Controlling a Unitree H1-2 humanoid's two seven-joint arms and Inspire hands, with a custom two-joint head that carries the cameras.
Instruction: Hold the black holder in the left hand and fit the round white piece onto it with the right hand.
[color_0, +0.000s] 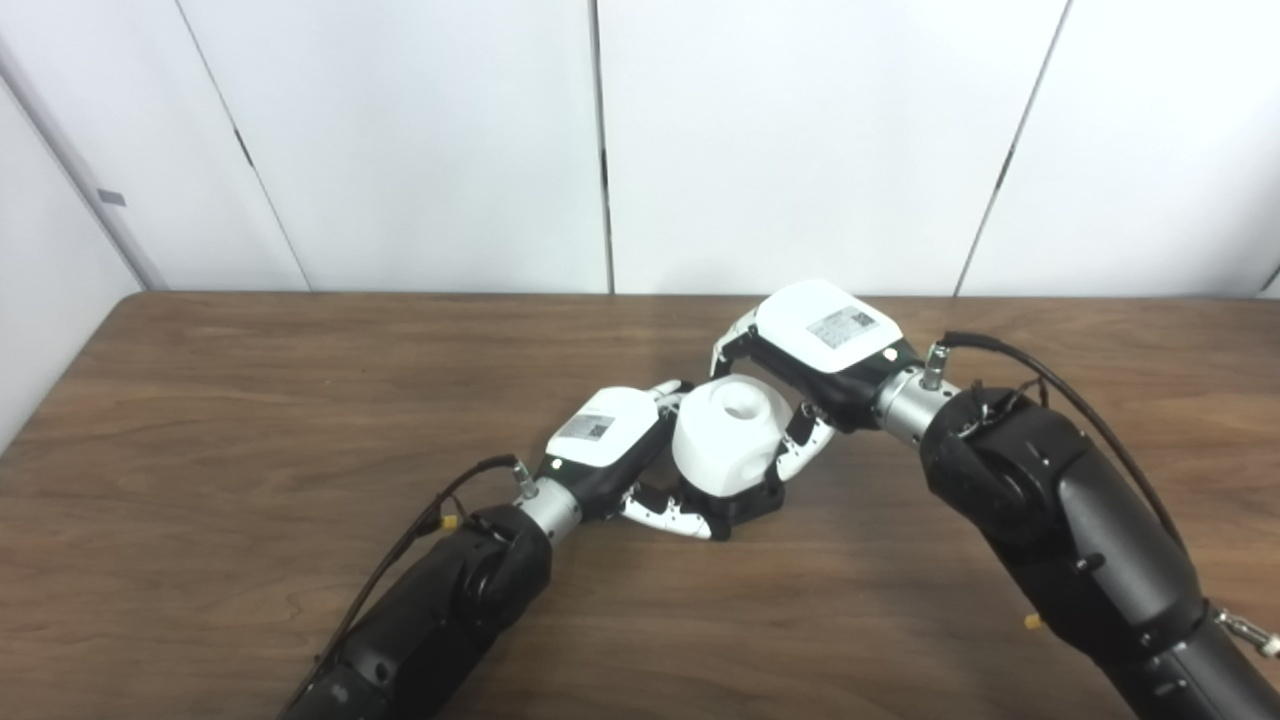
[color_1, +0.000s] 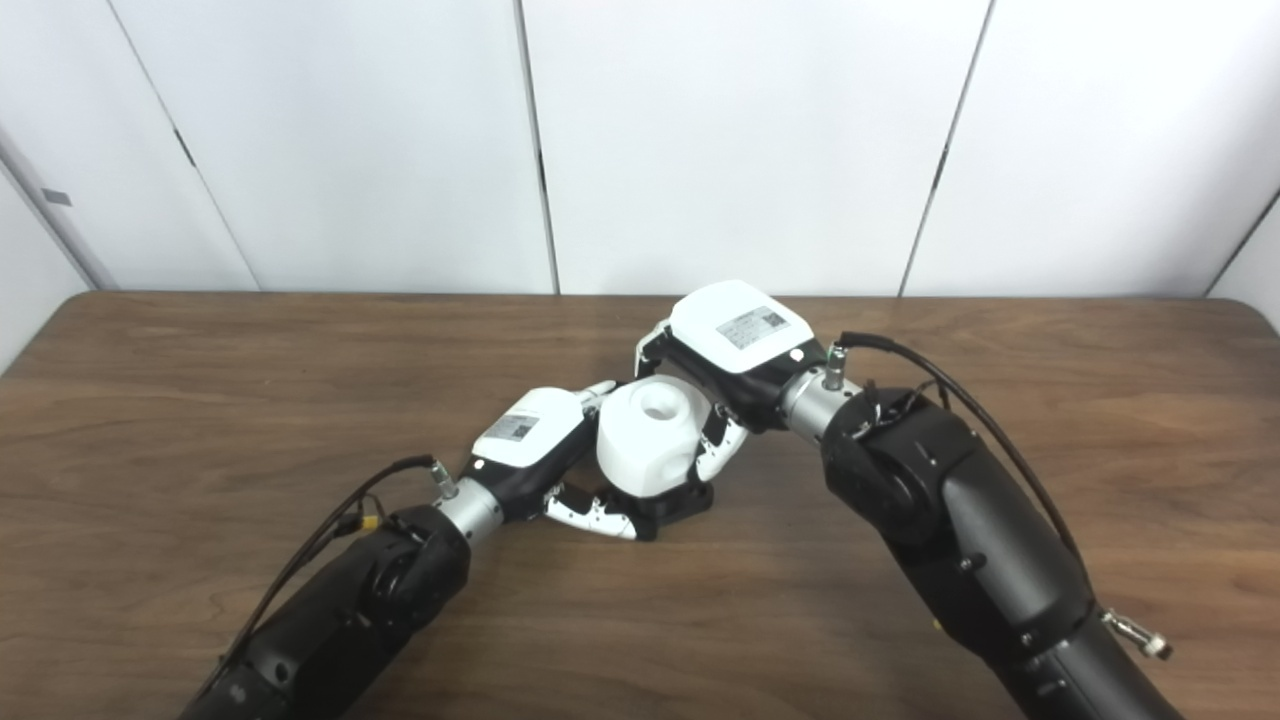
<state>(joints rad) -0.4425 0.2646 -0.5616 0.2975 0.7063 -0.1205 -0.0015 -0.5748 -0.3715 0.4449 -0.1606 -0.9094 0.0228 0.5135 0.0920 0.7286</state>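
The round white piece (color_0: 728, 432) with a hole in its top sits on the black holder (color_0: 752, 507), which rests on the wooden table (color_0: 250, 420) at its middle. My left hand (color_0: 612, 450) is at the holder's left side, with its fingers curled around the holder's base. My right hand (color_0: 815, 350) comes from the right and wraps the white piece, fingers behind it and thumb at its right side. In the right eye view the white piece (color_1: 650, 434) stands between the left hand (color_1: 535, 437) and the right hand (color_1: 735, 340).
White wall panels (color_0: 600, 140) stand behind the table's far edge. Both black forearms lie low over the table's front half.
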